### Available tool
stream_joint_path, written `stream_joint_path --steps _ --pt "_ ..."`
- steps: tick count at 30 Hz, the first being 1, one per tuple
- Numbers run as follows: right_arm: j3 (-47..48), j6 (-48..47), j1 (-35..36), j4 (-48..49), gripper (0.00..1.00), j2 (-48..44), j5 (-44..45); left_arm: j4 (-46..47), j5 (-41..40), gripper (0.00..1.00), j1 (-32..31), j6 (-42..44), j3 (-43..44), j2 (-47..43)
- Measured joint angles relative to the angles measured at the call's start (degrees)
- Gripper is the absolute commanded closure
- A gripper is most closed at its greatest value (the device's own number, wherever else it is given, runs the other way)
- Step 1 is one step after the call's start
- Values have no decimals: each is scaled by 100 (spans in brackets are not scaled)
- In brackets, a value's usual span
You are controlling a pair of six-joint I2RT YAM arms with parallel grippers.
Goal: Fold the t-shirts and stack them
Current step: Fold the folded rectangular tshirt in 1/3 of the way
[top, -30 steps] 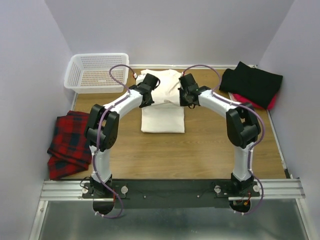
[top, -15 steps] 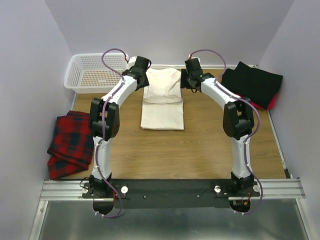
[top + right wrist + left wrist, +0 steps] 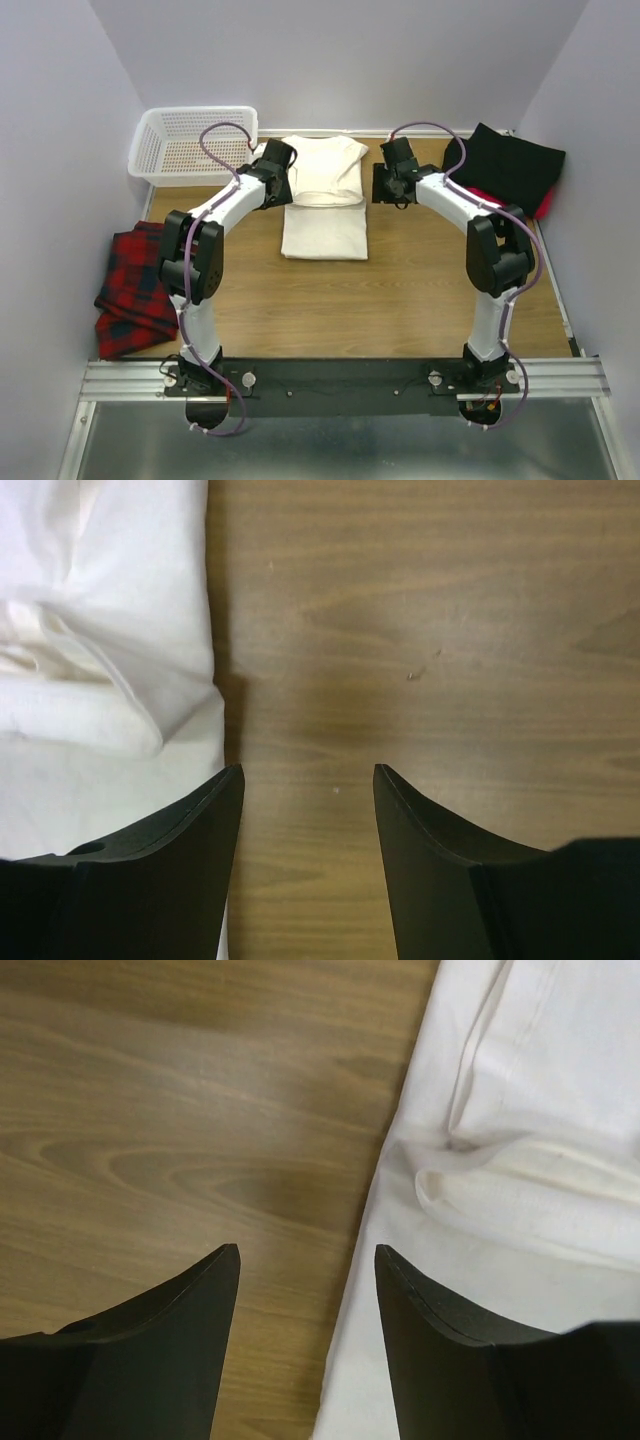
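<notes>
We see the white shirt lying partly folded at the far middle of the tabletop. Its long axis runs from the arms' bases towards the back wall, and a doubled layer covers its far half.

The left pincer hangs just beside the shirt's left edge, and the right pincer hangs just beside its right edge. The shirt therefore lies between them, inward of each. Both pincers stand apart and hold nothing. In the left wrist view the left pincer frames bare wood, with the shirt lying off to its right. In the right wrist view the right pincer is also over wood, and the shirt is to its left.

We judge that each arm must shift inward to catch its own edge before any further fold across that long axis.

The black shirt lies on the red shirt at the far right, nearer the right arm. That arm seems better placed for stacking.
</notes>
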Motion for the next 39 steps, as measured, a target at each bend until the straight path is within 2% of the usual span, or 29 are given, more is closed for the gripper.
stream_joint_path --steps 6,12,20,26,27,28,30,33,36,39 --pt "-374 201 85 -48 37 -254 -249 101 356 36 -216 28 -540 -101" --pt "-332 334 293 -39 37 -105 -463 223 634 36 -358 59 -424 199" --pt "105 463 358 -63 37 560 -654 22 645 36 -352 63 365 1036" --pt "581 494 356 -61 37 817 -590 -111 437 36 -354 42 1274 1491" --pt "710 494 356 -68 37 890 -533 -127 402 36 -352 37 1370 1541" --pt "1075 487 358 -57 37 1093 -319 -227 208 36 -343 11 1893 1762" --pt "1130 487 358 -72 37 1132 -236 -280 122 36 -328 -4 2006 1792" --pt "1812 487 348 -208 36 1495 269 -446 -133 36 -262 -31 2535 1976" --pt "2000 535 319 -256 36 1565 636 -509 -326 36 -146 -44 2647 1976" --pt "1958 610 223 -304 36 1495 706 -435 -400 36 -33 -17 2212 1794"
